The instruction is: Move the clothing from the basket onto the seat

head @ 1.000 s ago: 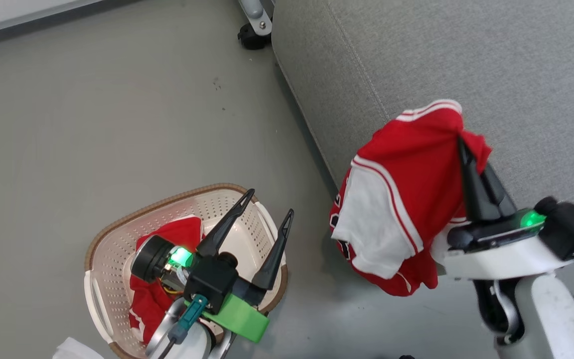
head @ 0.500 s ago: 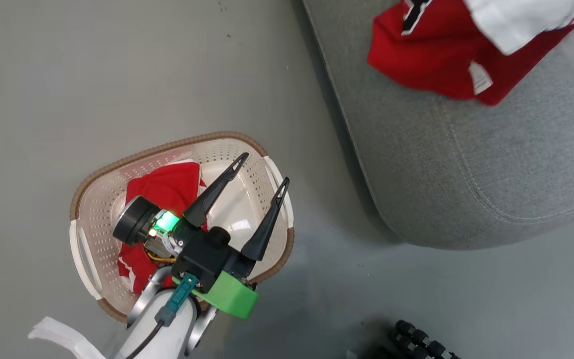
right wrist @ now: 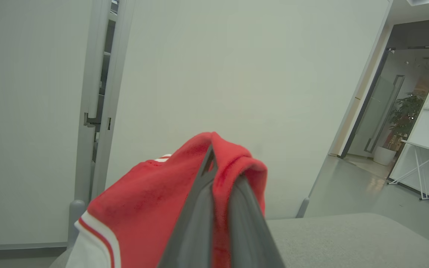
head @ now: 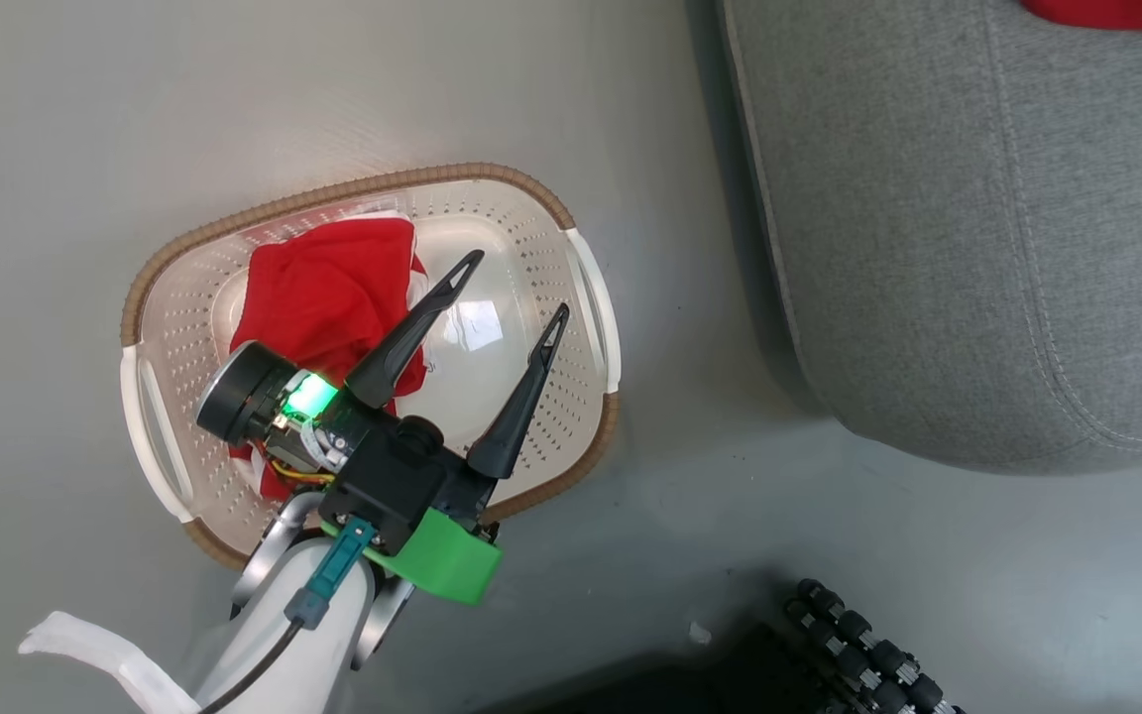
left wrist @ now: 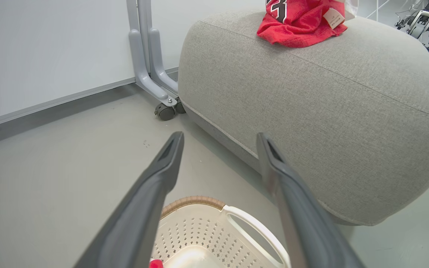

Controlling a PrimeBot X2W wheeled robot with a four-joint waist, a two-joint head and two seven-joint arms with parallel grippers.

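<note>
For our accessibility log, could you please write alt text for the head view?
The left gripper, its two dark fingers spread, hangs over a cream perforated plastic basket on the grey floor, with a crumpled red garment lying inside. A grey woven-fabric seat stands to the right.

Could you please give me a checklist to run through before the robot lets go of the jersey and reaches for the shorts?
1. Grip: ok. The right claw is shut on a fold of the jersey.
2. Jersey above the seat: ok. Its lower part lies on the seat top in the left wrist view.
3. Whole jersey clear of the seat's edge: cannot tell, since its upper part runs out of frame.
4. Left claw ready: ok. It is open above the basket.
5. Shorts reachable: ok. They lie uncovered in the basket's left part.
6. Basket emptied: not ok, the shorts are in it.
</note>
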